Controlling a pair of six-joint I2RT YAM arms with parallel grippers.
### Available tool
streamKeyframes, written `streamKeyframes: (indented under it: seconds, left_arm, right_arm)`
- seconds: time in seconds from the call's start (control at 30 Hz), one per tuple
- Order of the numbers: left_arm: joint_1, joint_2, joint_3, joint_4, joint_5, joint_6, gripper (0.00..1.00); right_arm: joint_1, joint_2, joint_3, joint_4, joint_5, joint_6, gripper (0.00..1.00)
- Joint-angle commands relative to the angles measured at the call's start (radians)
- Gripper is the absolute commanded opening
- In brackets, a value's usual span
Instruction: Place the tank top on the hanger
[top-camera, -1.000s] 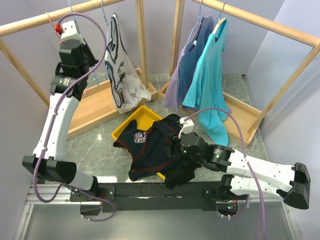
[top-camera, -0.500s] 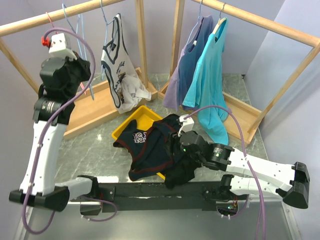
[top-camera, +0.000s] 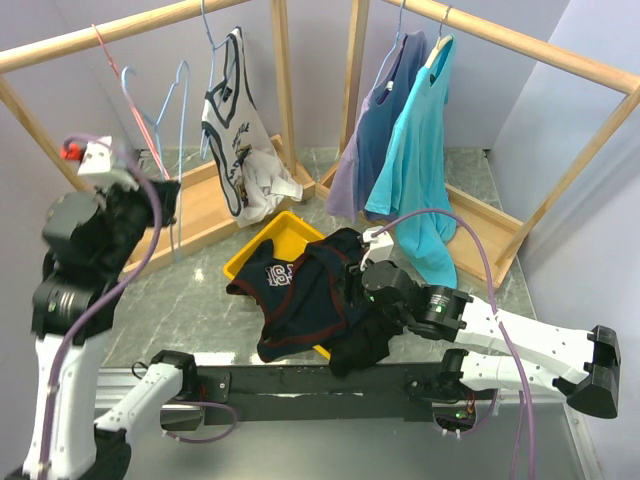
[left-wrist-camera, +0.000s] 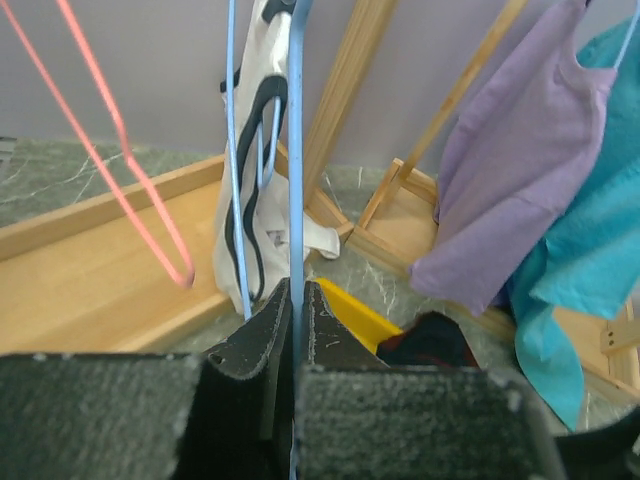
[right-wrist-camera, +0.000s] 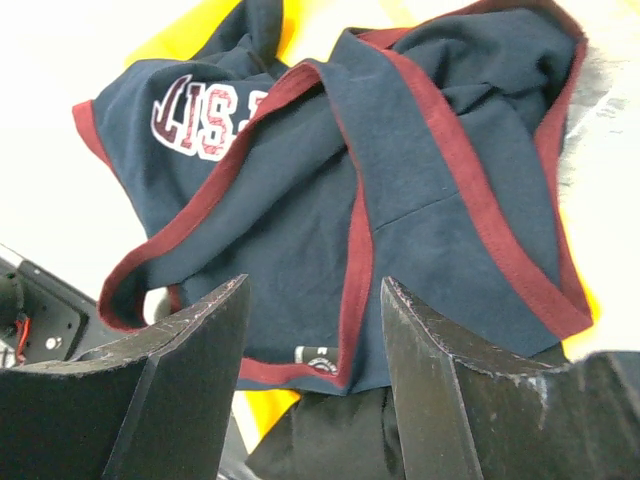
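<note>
The light-blue wire hanger hangs in the air below the left wooden rail, and my left gripper is shut on its wire. In the left wrist view that wire runs straight up from between the closed pads. The navy tank top, with maroon trim and white lettering, lies crumpled over the yellow bin. My right gripper hovers open just above it. In the right wrist view, the fingers straddle the trimmed hem with nothing between them.
A pink-red hanger and a white tank top hang on the left rack. Purple and teal shirts hang on the right rack. A black garment lies by the yellow bin, under the tank top's edge.
My left arm has swung toward the near left, carrying the light-blue hanger away from the rail. The right arm and the tank top have stayed put.
</note>
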Motion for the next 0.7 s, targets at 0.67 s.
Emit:
streamKeyframes:
  seconds: [0.67]
  left_arm:
    - [-0.288,-0.178,-0.224,-0.206,0.36,0.115,0.01]
  right_arm:
    - [-0.056,0.053,-0.006,0.078,0.003,-0.071,0.55]
